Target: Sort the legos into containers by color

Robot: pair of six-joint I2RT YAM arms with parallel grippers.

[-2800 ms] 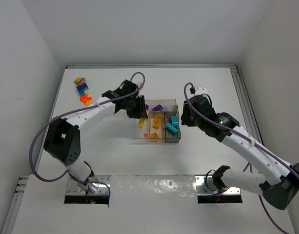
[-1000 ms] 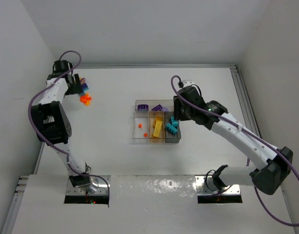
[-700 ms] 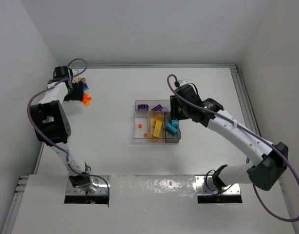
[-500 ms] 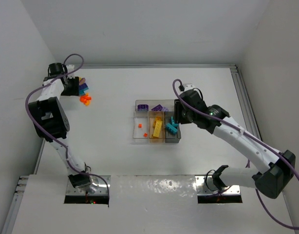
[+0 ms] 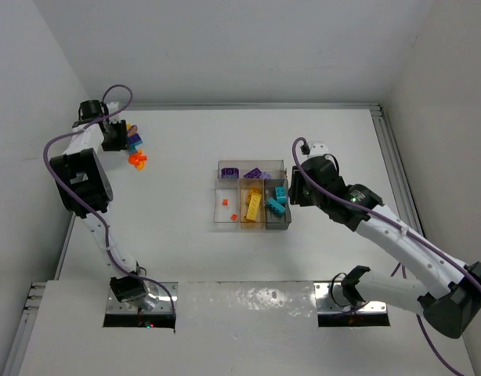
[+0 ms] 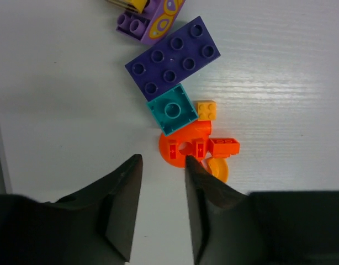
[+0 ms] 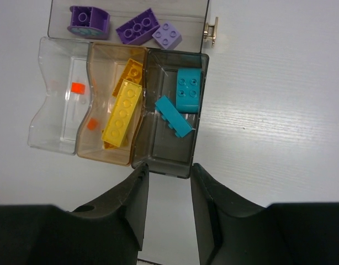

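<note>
Left gripper [image 6: 161, 164]: having swung from the tray [image 7: 43, 141] to the loose legos [image 6: 172, 66] at far left, narrowing its jaws, empty, beside the orange piece [image 6: 194, 148], probably beginning the next pick. Right gripper [image 7: 168, 172]: slightly parted, empty, hovering by the teal bin [image 7: 164, 157].

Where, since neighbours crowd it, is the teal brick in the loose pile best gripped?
From above, one finger on the face toward bare table, one opposite. The teal brick lies flat, hollow side up; the purple plate and the orange piece abut its other two faces. The small yellow-orange brick crowds the opposite face, so clearance looks tight.
</note>
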